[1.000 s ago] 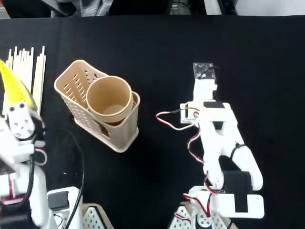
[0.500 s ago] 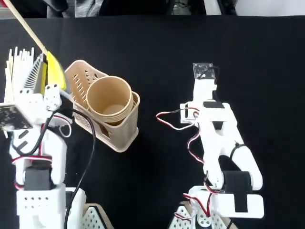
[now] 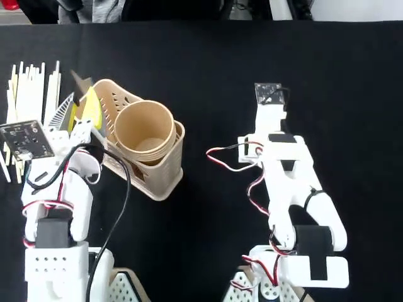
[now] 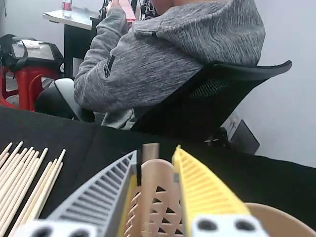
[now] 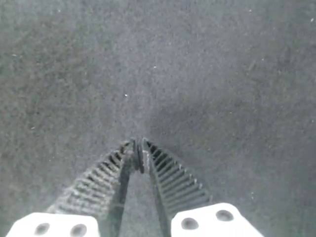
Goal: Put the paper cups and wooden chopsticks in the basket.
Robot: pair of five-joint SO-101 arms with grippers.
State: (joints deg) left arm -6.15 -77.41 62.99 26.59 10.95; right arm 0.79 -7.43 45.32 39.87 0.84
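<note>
The beige slotted basket (image 3: 154, 173) stands left of the table's middle, with nested paper cups (image 3: 145, 132) inside it. My left gripper (image 3: 80, 99) hovers at the basket's left end, opening around one wooden chopstick (image 3: 79, 82). In the left wrist view that chopstick (image 4: 150, 148) shows upright between the grey and yellow fingers of my left gripper (image 4: 156, 153), above the basket wall (image 4: 159, 197). Several loose chopsticks (image 3: 30, 91) lie on the cloth at the far left. My right gripper (image 3: 269, 94) rests shut near the middle of the table, its fingertips (image 5: 133, 150) pointing down at bare cloth.
A black cloth (image 3: 208, 56) covers the table. The right arm (image 3: 289, 182) is folded back on its base at the front right. Red and white wires (image 3: 230, 160) hang beside it. The chopstick pile (image 4: 24, 173) lies beside the left gripper.
The left arm has swung right from the chopstick pile to the basket's left end, carrying one chopstick. The right arm has kept still.
</note>
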